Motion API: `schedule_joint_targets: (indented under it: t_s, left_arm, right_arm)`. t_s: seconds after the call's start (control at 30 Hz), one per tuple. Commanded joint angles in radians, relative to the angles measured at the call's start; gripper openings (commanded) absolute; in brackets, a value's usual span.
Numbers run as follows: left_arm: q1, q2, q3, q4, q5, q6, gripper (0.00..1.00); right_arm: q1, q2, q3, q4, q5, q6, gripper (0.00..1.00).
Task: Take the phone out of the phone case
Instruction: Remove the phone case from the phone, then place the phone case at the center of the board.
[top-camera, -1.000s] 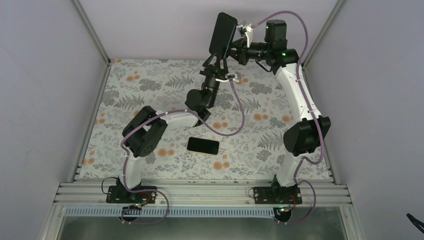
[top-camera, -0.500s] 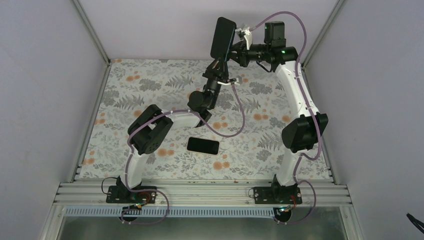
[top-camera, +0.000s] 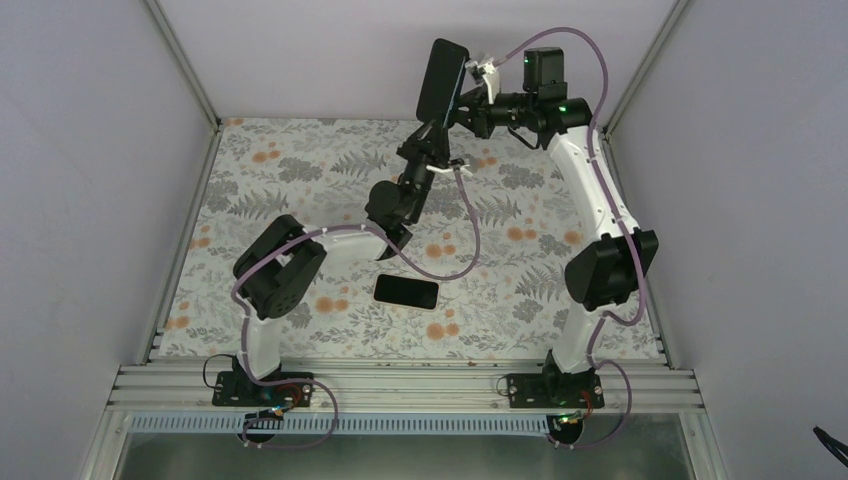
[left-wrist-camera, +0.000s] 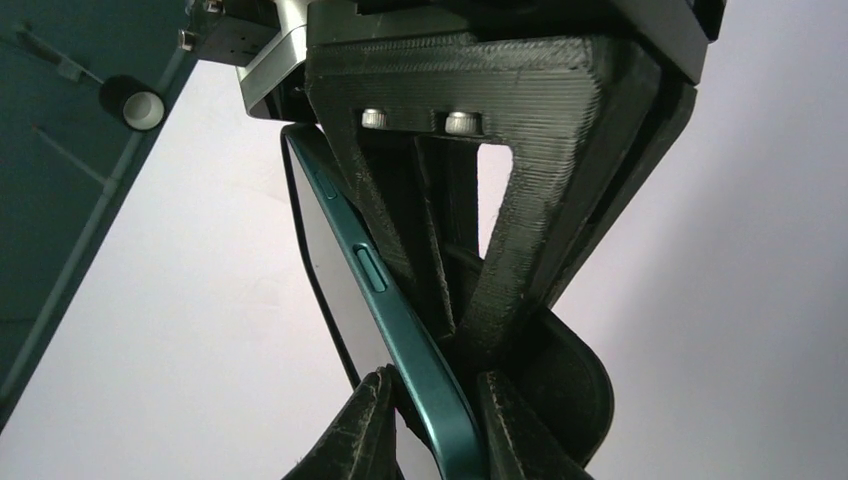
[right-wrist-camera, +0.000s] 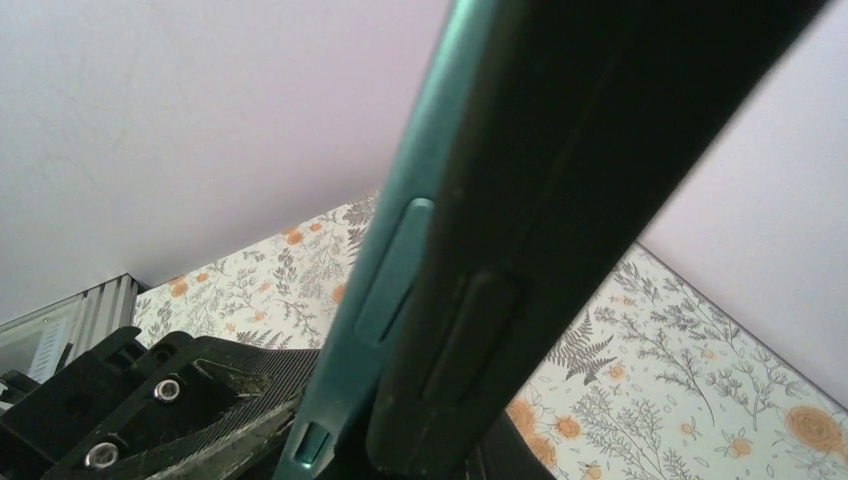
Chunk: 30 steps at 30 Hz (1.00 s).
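Note:
A teal phone (left-wrist-camera: 400, 320) in a black case (top-camera: 443, 75) is held upright in the air above the far edge of the table. In the left wrist view my left gripper (left-wrist-camera: 430, 430) is shut on the phone's lower teal edge, one finger on each face; the case (left-wrist-camera: 575, 390) bulges away behind it. My right gripper (top-camera: 462, 98) grips the case from the right side. In the right wrist view the teal phone edge (right-wrist-camera: 395, 270) and the black case edge (right-wrist-camera: 540, 220) lie side by side, slightly apart; my own fingers are mostly hidden.
A dark phone-like slab (top-camera: 406, 291) lies flat on the floral table (top-camera: 300, 170) near the middle front. Grey walls stand on three sides. The left arm's elbow (top-camera: 280, 270) hangs above the table's left half.
The held phone and both grippers have shifted slightly down. The left arm's elbow has swung to the left. The left gripper has closed on the phone; the right grip is unchanged.

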<state>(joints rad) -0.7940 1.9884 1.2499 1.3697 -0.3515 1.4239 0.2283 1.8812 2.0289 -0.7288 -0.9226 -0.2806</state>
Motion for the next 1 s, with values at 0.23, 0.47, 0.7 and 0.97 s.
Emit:
schedule_joint_targets:
  t_s: [0.23, 0.47, 0.7, 0.97]
  left_arm:
    - [0.067, -0.311, -0.011, 0.19, -0.138, -0.023, 0.02]
    - [0.056, -0.451, -0.073, -0.093, -0.134, -0.176, 0.02]
    - [0.04, -0.496, -0.112, -0.234, -0.129, -0.228, 0.02]
    - [0.032, -0.544, -0.193, -0.43, -0.139, -0.306, 0.02]
  right_arm:
    - [-0.02, -0.029, -0.107, -0.246, 0.219, -0.088, 0.03]
    - [-0.028, -0.049, -0.151, -0.189, 0.293, -0.097, 0.03]
    - [-0.029, -0.042, -0.152, -0.178, 0.321, -0.1, 0.03]
    - [-0.039, -0.038, -0.187, -0.2, 0.315, -0.124, 0.03]
